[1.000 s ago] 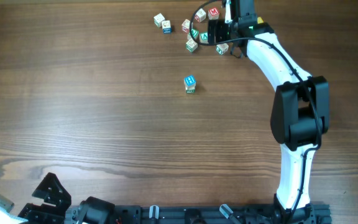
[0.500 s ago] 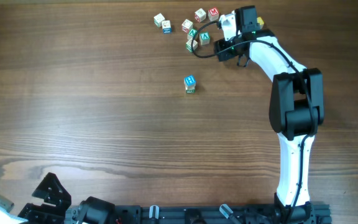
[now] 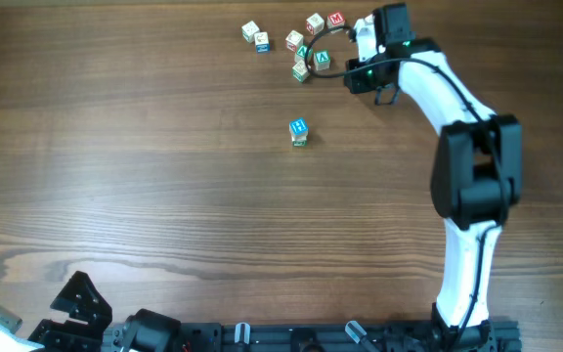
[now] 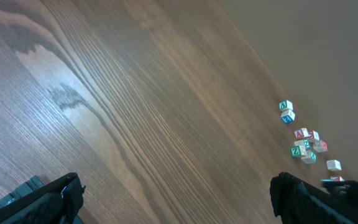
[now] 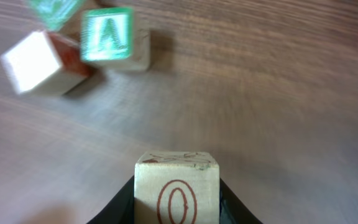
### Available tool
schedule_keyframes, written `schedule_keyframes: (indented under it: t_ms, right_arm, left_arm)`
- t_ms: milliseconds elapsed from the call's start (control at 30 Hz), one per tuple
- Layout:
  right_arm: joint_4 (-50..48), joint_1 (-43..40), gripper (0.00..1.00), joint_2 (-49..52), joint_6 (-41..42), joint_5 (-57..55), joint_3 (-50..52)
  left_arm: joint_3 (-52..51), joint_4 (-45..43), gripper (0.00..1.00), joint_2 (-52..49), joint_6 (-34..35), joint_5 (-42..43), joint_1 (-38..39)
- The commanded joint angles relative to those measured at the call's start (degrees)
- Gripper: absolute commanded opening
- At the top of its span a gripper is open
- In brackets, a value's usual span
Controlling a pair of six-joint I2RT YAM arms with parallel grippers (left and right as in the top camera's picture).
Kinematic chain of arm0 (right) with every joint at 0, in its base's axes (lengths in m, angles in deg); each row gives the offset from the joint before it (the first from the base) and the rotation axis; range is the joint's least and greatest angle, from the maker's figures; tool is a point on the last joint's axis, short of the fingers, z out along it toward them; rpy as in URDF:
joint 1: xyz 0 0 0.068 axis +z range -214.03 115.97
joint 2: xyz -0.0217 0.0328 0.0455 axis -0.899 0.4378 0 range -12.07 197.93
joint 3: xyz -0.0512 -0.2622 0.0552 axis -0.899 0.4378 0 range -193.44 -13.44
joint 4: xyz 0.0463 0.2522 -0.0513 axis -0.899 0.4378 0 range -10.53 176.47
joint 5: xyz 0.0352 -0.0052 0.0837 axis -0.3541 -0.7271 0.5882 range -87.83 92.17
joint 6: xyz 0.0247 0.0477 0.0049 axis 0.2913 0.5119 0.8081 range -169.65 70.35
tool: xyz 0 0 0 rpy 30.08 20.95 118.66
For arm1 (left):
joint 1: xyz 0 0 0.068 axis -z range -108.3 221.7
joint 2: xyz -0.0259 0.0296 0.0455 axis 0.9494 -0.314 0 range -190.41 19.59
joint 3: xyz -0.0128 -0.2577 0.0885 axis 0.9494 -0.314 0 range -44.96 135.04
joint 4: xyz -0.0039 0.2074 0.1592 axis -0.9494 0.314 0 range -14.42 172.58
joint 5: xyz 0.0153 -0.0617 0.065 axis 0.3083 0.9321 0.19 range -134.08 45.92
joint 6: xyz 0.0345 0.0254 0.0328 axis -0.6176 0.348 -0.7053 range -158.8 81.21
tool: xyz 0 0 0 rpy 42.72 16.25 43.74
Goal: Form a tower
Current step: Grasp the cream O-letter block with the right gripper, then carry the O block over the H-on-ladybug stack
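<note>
Tower (image 3: 299, 132): a small column of letter cubes alone at mid-table, blue face on top. At least two cubes show from the left wrist view.
Right fingers (image 5: 120, 205): clamped on both sides of one cube, no gap showing!
Right gripper (image 5: 176, 200): at the far side of the table (image 3: 115, 196), by the heap.
O cube (image 5: 176, 186): pale wood with a red O facing the wrist camera, sitting square between the pads.
Loose cubes (image 3: 301, 49): a scatter just left of the right gripper. A green A cube (image 5: 107, 35) lies just beyond the held one.
Where the tower stands: on the near side of the heap, well apart from it and from both arms.
How it will handle: I'd say light, stiff wood with slick faces, and a narrow, tippy column.
Where to hold: pinch each cube on two opposite flat sides and set it down squarely. A nudge to the column could topple it.
In the way: bare wood between the heap and the tower, nothing to dodge.
Left gripper (image 4: 179, 208): fingers wide apart with nothing in them, at the near left edge.
</note>
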Motion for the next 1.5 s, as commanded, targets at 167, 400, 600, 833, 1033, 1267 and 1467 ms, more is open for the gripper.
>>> schedule_keyframes:
  t_ms: [167, 400, 600, 833, 1033, 1267, 1467]
  right_arm:
    - [9.1, 0.2, 0.17, -18.2, 4.7, 1.8, -0.7]
    - [15.8, 1.6, 0.15, -22.3, 7.8, 4.5, -0.7]
    - [19.6, 4.9, 0.11, -22.3, 9.8, 6.4, -0.7]
    - [17.8, 12.7, 0.1, -22.3, 19.2, -3.7, 1.8]
    - [10.5, 19.8, 0.1, -22.1, 20.5, -14.1, 9.9]
    - [1.7, 20.5, 0.1, -21.9, 17.6, -17.2, 17.7]
    - [-1.7, 20.5, 0.1, -21.5, 12.6, -15.6, 17.7]
  left_arm:
    - [-0.2, -0.1, 1.0, 0.3, 0.5, -0.8, -0.3]
    - [-0.2, -0.1, 1.0, 0.3, 0.5, -0.8, -0.3]
    - [-0.2, -0.1, 1.0, 0.3, 0.5, -0.8, -0.4]
    - [-0.2, -0.1, 1.0, 0.3, 0.5, -0.8, -0.3]
    - [-0.2, -0.1, 1.0, 0.3, 0.5, -0.8, -0.3]
    - [-0.2, -0.1, 1.0, 0.3, 0.5, -0.8, -0.3]
    - [-0.2, -0.1, 1.0, 0.3, 0.5, -0.8, -0.3]
